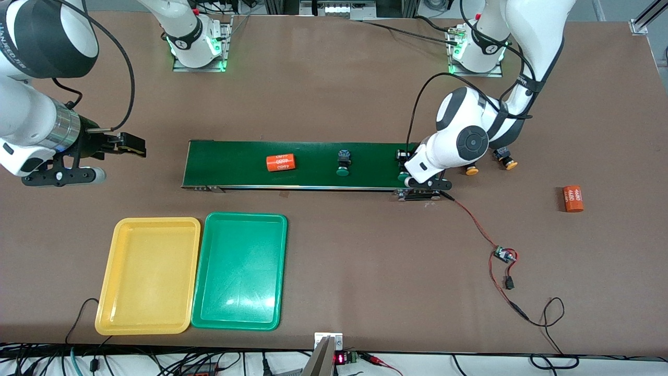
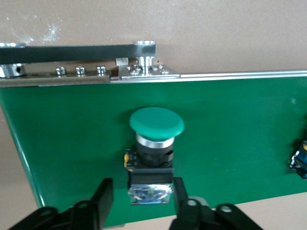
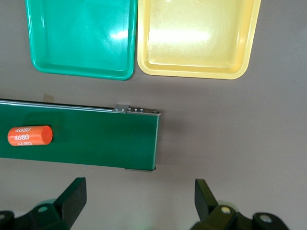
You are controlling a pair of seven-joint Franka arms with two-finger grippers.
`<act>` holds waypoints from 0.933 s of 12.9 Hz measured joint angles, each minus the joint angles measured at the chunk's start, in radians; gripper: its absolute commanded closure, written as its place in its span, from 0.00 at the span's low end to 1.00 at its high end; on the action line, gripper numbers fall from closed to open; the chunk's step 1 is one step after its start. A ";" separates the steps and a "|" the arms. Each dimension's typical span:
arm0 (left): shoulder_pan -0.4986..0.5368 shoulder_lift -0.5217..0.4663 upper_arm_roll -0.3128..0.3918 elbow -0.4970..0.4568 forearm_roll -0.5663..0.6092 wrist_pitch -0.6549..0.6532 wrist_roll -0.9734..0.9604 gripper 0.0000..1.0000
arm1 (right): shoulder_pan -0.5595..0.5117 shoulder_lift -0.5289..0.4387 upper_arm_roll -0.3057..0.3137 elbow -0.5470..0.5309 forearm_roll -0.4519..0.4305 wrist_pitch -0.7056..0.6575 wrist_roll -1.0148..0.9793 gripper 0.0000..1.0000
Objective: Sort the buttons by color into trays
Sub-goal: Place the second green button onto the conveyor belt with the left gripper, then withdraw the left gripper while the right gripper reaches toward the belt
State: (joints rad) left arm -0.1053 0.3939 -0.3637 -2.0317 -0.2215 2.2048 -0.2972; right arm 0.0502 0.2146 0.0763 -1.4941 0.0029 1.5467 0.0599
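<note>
One green button (image 2: 153, 143) lies on its side on the dark-green belt (image 2: 230, 124) at the left arm's end, its cap (image 1: 403, 177) toward the belt's nearer edge. My left gripper (image 2: 141, 196) is low over it, open, its fingers on either side of the dark body, one standing clear of it. A second green button (image 1: 343, 162) sits mid-belt. Two yellow buttons (image 1: 472, 169) (image 1: 509, 163) rest on the table beside the belt's end. The yellow tray (image 1: 148, 274) and green tray (image 1: 240, 271) lie side by side nearer the front camera. My right gripper (image 3: 139, 201) hangs open with nothing in it.
An orange cylinder (image 1: 281, 162) lies on the belt toward the right arm's end, and another (image 1: 573, 199) on the table toward the left arm's end. A red wire with a small board (image 1: 505, 255) trails from the belt's motor end.
</note>
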 measured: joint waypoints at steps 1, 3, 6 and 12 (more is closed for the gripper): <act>0.001 -0.002 0.000 0.000 0.000 0.000 0.000 0.00 | 0.001 0.000 0.000 0.000 0.000 -0.002 0.000 0.00; 0.006 -0.023 0.001 0.006 0.000 -0.011 0.000 0.00 | 0.001 0.000 0.000 0.000 0.000 -0.002 0.000 0.00; 0.033 -0.117 0.025 0.019 0.000 -0.079 0.000 0.00 | 0.001 -0.001 0.000 0.001 0.000 -0.011 -0.006 0.00; 0.090 -0.212 0.290 0.008 0.249 -0.170 0.121 0.00 | -0.001 -0.014 -0.008 0.003 0.000 -0.116 -0.047 0.00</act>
State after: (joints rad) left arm -0.0154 0.1816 -0.0737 -2.0233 0.0274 2.0352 -0.1764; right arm 0.0495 0.2004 0.0686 -1.4914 0.0029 1.4310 0.0133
